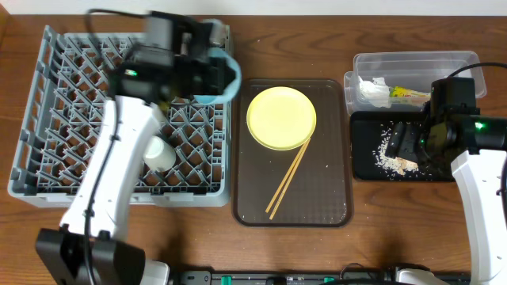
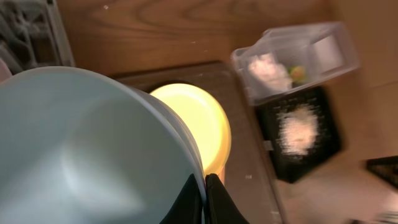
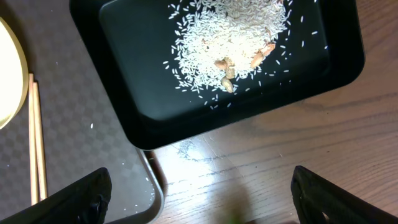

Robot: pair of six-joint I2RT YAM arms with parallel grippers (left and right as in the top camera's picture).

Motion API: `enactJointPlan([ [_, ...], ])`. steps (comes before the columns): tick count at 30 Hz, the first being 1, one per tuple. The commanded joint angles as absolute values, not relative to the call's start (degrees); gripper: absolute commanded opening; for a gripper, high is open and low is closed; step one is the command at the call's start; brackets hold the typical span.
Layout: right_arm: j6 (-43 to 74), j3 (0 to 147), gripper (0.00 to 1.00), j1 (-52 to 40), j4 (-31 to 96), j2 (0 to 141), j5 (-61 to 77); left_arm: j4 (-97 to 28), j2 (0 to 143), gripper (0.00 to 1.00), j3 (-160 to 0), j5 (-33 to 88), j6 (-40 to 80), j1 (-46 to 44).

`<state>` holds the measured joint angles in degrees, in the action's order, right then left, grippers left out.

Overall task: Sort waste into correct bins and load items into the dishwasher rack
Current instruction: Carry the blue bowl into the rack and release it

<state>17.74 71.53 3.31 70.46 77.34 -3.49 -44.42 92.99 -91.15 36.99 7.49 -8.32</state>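
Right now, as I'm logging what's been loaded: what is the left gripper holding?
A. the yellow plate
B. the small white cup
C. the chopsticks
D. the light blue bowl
D: the left gripper pinches the rim of the light blue bowl; the yellow plate and chopsticks lie on the brown tray, and the small white cup sits in the rack.

My left arm stretches forward from its base, its gripper (image 2: 204,190) pinched tight on the rim of the light blue bowl (image 2: 81,149). My right gripper (image 3: 199,196) points straight down, fingers (image 3: 74,199) spread wide, gripping nothing.
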Motion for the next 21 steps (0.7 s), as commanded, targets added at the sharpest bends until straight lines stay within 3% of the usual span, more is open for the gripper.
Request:
enactJointPlan([
  [1,17.1,72.4,0.90,3.7,70.3,76.8,-4.3,-44.6,95.4,0.06,-89.8,59.7,7.5,-1.1],
  [10,16.6,72.4,0.90,3.7,70.3,76.8,-4.3,-45.6,104.8,0.06,-89.4,80.0,7.6,11.1],
  [21,16.0,72.4,0.90,3.7,70.3,76.8,-4.3,-52.0,115.9,0.06,-89.4,81.6,7.5,15.7],
])
